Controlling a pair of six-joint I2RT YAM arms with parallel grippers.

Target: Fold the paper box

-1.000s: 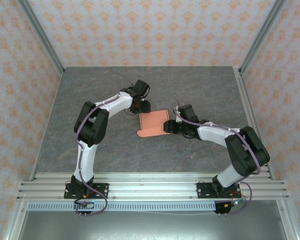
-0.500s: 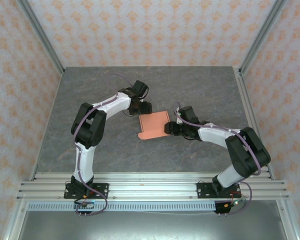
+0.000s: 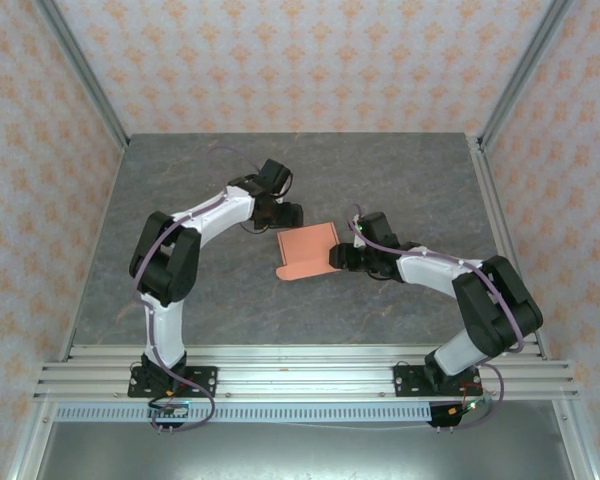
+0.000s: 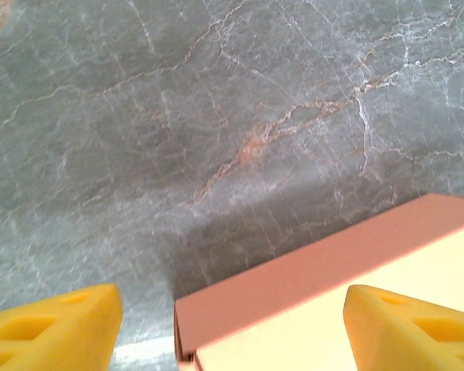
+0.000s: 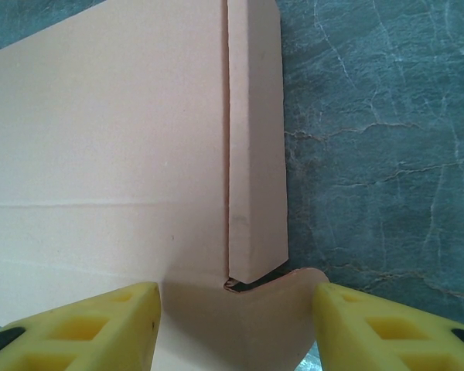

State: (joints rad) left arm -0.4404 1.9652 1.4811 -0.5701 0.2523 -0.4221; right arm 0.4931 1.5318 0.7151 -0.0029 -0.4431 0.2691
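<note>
Getting a clean bite on the far edge

The paper box (image 3: 306, 250) lies partly folded and almost flat in the middle of the table (image 3: 180, 200), between my two arms. My left gripper (image 3: 286, 214) sits just beside the box's far left corner. Its jaws are spread wide with nothing in them, and on its wrist camera the corner sits between the two yellow fingertips. My right gripper (image 3: 337, 256) is at the box's right edge, jaws about half apart, straddling the rounded tab (image 5: 286, 309) where the narrow side strip (image 5: 255, 154) ends. There is bare table between the tab and one fingertip, so I read it as clamping nothing. Whether it presses on the card, I cannot tell.

I judge the step in hand to be raising the far wall. To do it well I want the right gripper to act as an anchor so the thin card cannot slide. I would centre the left jaws over the edge rather than the corner, close gently, and turn along the crease, not across it
</note>
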